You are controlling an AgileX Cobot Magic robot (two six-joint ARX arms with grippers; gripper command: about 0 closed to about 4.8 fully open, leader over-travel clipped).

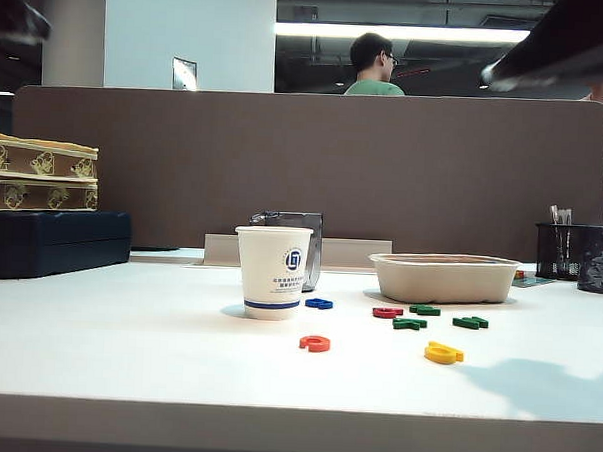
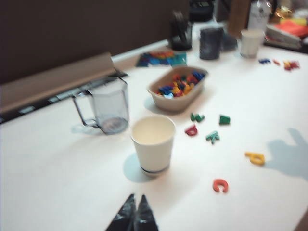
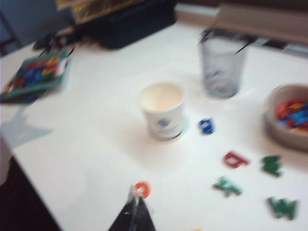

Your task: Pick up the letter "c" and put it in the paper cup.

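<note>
The letter "c" (image 1: 306, 342), small and orange-red, lies flat on the white table in front of the paper cup (image 1: 272, 272) and a little to its right. The cup stands upright, white with a blue logo and band, and looks empty from above (image 2: 153, 144). My right gripper (image 3: 136, 192) is shut and hovers above the table with its tips well away from the c (image 3: 146, 187). My left gripper (image 2: 137, 195) is shut too, in the air on the near side of the cup, with the c (image 2: 219, 182) off to one side. Neither holds anything.
A beige tray (image 1: 444, 277) full of coloured letters stands right of the cup, a clear jug (image 2: 108, 106) behind it. Loose red (image 1: 387, 312), blue (image 1: 319, 303), green (image 1: 409, 324) and yellow (image 1: 443, 353) letters lie around. Boxes (image 1: 42, 215) stand at the back left.
</note>
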